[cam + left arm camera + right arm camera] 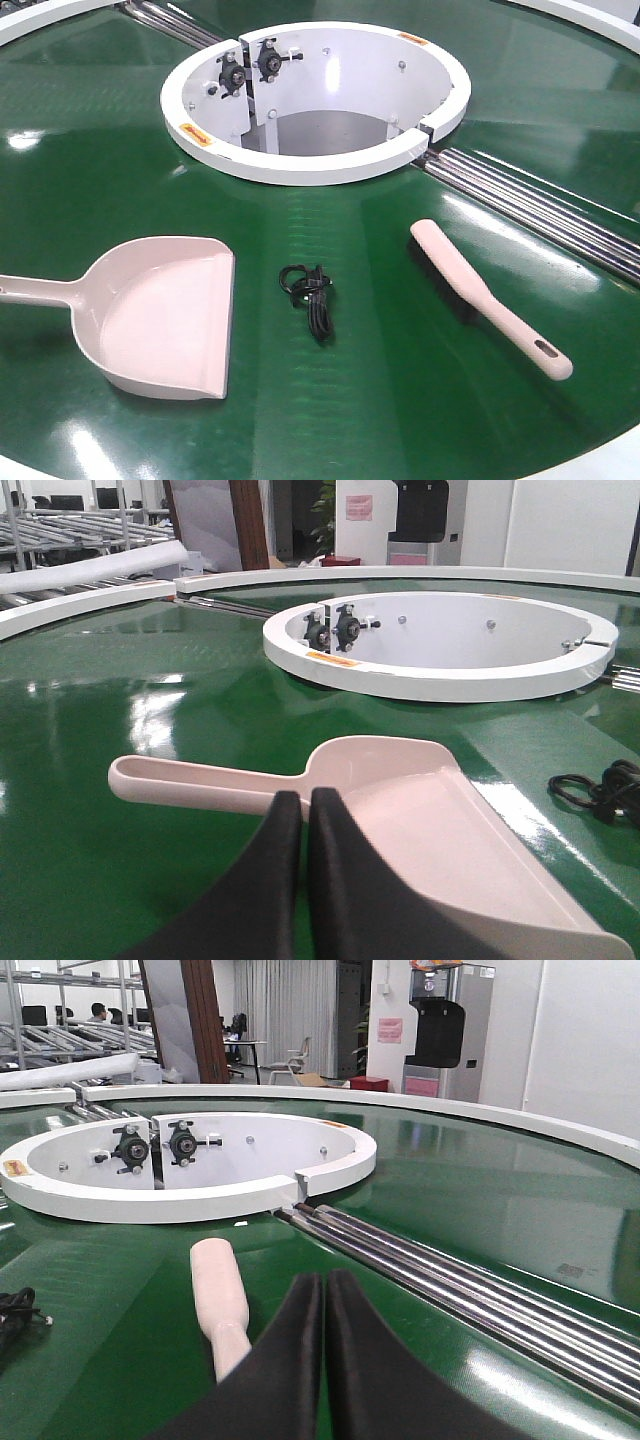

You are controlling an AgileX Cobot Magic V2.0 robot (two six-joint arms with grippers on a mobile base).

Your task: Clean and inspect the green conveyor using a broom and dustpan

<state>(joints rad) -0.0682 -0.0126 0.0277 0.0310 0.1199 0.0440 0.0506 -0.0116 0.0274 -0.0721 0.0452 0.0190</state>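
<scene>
Watching from my remote station, I am seeing the left gripper [306,800] in its wrist feed as two smooth, matte-black fingers. Each one is starting broad at the bottom edge of the picture and curving up to a narrow, rounded tip, with only a thin line parting the pair. The right gripper [323,1282] is looking just the same in its own feed: plain black, unmarked plastic, catching a faint grey sheen along the inner edges.
</scene>
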